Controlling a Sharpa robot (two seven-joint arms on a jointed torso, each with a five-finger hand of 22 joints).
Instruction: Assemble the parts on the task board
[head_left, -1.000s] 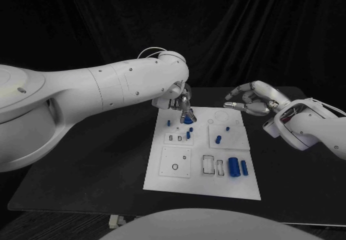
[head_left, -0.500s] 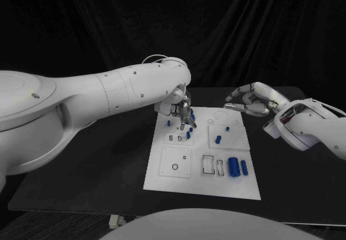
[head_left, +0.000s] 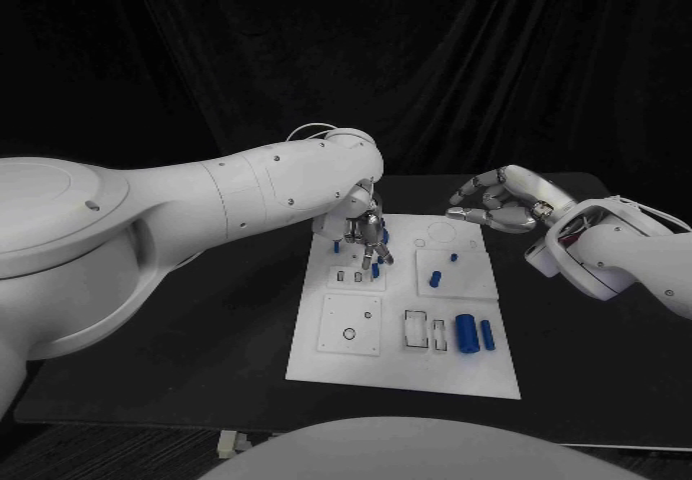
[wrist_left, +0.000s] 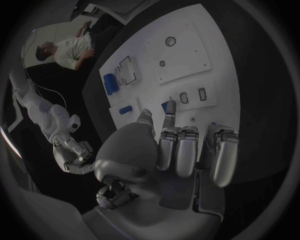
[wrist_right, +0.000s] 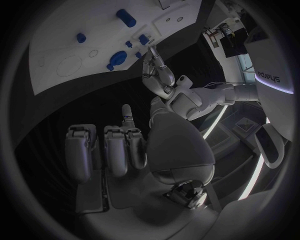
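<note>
Our left hand (head_left: 362, 226) hovers over the task board's (head_left: 408, 310) far left part, fingers down among small blue parts (head_left: 374, 262). Our right hand (head_left: 498, 200) hangs curled beyond its far right corner.

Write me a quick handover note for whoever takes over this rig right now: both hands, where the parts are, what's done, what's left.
Left robot hand: over the far left of the task board, fingers pointing down among small blue parts; whether it pinches one cannot be told.
Right robot hand: off the board's far right corner, fingers curled, holding nothing.
Parts: a large blue cylinder and a slimmer blue piece lie near the board's right edge; two small blue pieces sit on the middle right panel.
Done: cannot be judged.
Left: the loose blue parts apparently need placing.
</note>
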